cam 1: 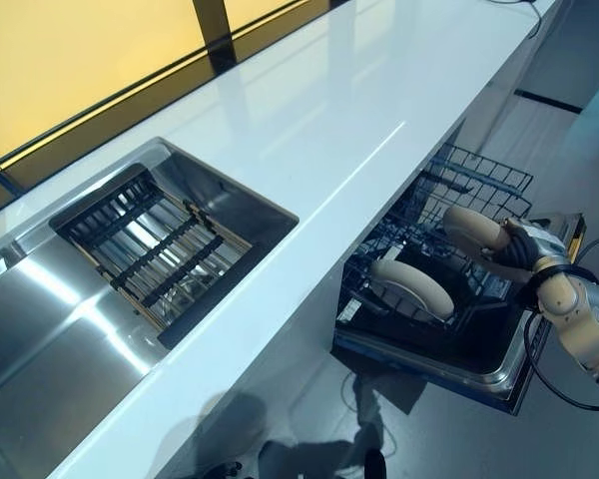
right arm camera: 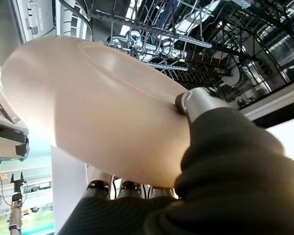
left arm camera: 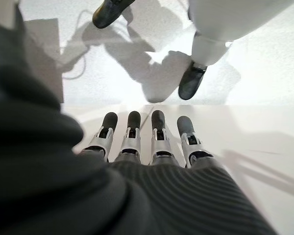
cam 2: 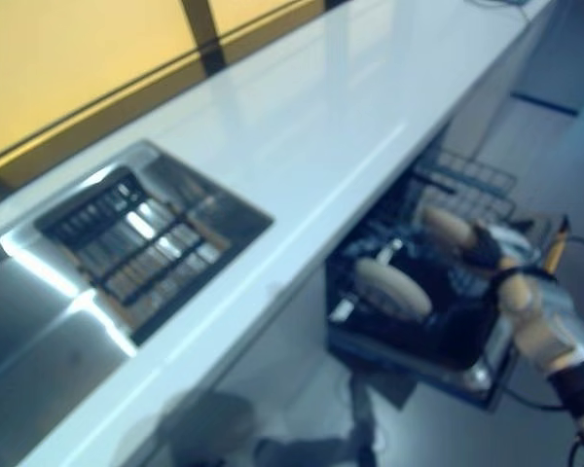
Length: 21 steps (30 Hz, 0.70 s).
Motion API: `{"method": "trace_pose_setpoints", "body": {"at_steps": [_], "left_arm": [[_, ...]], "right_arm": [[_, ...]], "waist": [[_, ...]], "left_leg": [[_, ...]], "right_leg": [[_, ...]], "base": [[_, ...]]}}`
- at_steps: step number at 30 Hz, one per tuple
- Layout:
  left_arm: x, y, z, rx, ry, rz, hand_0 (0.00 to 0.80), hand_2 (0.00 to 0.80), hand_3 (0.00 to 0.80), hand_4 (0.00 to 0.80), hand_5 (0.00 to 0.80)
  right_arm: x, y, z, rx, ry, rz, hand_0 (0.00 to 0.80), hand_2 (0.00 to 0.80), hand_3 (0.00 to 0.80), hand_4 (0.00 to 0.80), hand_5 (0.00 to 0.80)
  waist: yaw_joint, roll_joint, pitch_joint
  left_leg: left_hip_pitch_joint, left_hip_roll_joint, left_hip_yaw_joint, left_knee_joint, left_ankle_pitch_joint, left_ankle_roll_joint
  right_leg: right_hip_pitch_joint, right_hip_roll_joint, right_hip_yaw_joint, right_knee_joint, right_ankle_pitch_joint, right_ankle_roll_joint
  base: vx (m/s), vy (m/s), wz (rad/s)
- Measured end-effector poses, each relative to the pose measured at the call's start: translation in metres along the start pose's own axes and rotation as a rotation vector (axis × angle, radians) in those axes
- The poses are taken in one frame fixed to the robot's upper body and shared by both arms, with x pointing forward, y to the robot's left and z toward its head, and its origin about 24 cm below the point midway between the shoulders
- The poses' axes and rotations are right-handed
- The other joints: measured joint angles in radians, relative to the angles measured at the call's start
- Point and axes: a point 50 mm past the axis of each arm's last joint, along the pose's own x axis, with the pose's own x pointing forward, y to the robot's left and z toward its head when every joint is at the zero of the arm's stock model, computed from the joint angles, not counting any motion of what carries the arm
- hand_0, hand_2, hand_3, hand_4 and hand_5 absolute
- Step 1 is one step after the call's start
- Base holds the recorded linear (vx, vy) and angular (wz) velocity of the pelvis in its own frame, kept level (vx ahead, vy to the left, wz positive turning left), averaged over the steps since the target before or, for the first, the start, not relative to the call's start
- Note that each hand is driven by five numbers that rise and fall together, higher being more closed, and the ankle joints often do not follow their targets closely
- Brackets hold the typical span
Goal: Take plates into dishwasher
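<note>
While our right hand pinches a cream plate between thumb and fingers above the pulled-out dishwasher rack, we are mid-loading. Another plate already stands there. Next, we should probably lower this one into a free slot; our left hand hangs open, empty.

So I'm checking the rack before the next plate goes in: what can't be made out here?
- Held plate: fills much of the right wrist view, hiding the rack slot beneath it.
- Right hand: its fingertips are behind the plate there; only the thumb tip shows.
- Dishwasher rack: its inner part is under the countertop.
- Left hand: over bare floor.
</note>
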Motion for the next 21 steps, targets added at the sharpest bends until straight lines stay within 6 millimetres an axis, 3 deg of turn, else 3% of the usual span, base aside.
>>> {"method": "trace_pose_setpoints", "body": {"at_steps": [11, 21], "left_arm": [[0.0, 0.005, 0.0, 0.003, 0.002, 0.008, 0.0, 0.0, 0.0, 0.0, 0.0], [-0.001, 0.009, 0.0, 0.014, 0.0, 0.021, 0.0, 0.0, 0.0, 0.0, 0.0]], "right_arm": [[0.009, -0.023, 0.0, -0.005, 0.03, -0.09, 0.8, 0.8, 0.8, 0.8, 0.8], [0.01, -0.025, -0.007, -0.008, 0.072, -0.112, 0.8, 0.8, 0.8, 0.8, 0.8]], "waist": [[0.025, 0.007, 0.023], [0.037, -0.001, 0.028]], "left_leg": [[-0.033, -0.001, -0.015, 0.001, 0.003, 0.003], [-0.041, -0.001, -0.027, 0.0, 0.005, 0.006]], "right_leg": [[-0.023, -0.001, -0.014, 0.0, 0.0, 0.0], [-0.025, -0.002, -0.024, 0.001, 0.0, -0.001]], "base": [[0.007, -0.056, 0.03], [0.004, -0.023, 0.03]]}}
